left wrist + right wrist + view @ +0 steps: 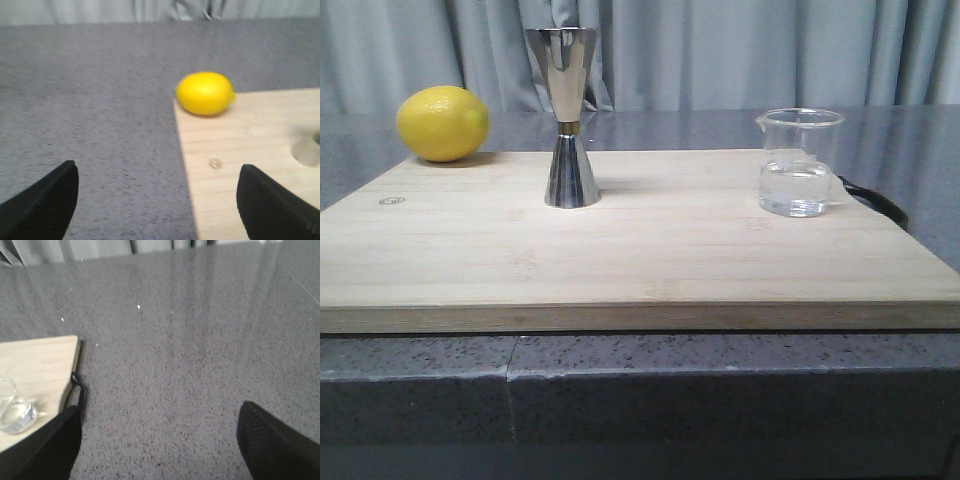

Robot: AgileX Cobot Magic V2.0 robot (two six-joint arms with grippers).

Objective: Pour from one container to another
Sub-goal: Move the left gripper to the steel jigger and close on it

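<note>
- The left claw [157, 207] is spread wide and grips nothing. It hangs over the grey surface [100, 110], with one finger above the near edge of the wooden board [260, 150]. The lemon [205, 93] lies ahead at the board's corner.
- The right claw [157, 447] is likewise released and empty, hovering over bare surface beside the board's other end. The glass beaker [12, 412] sits just off one finger.
- In the front view the beaker [798, 162] stands upright at the right of the board, roughly half full of clear liquid. The steel jigger [570, 118] stands upright well apart from it, near the middle.
- Risks, as I judge them: the jigger is tall with a narrow foot, so a bump from the beaker's lip could topple it.
- Its mouth is small, so a fast or off-centre tilt would spill onto the board.
- Smooth glass may slip in a loose grip.
</note>
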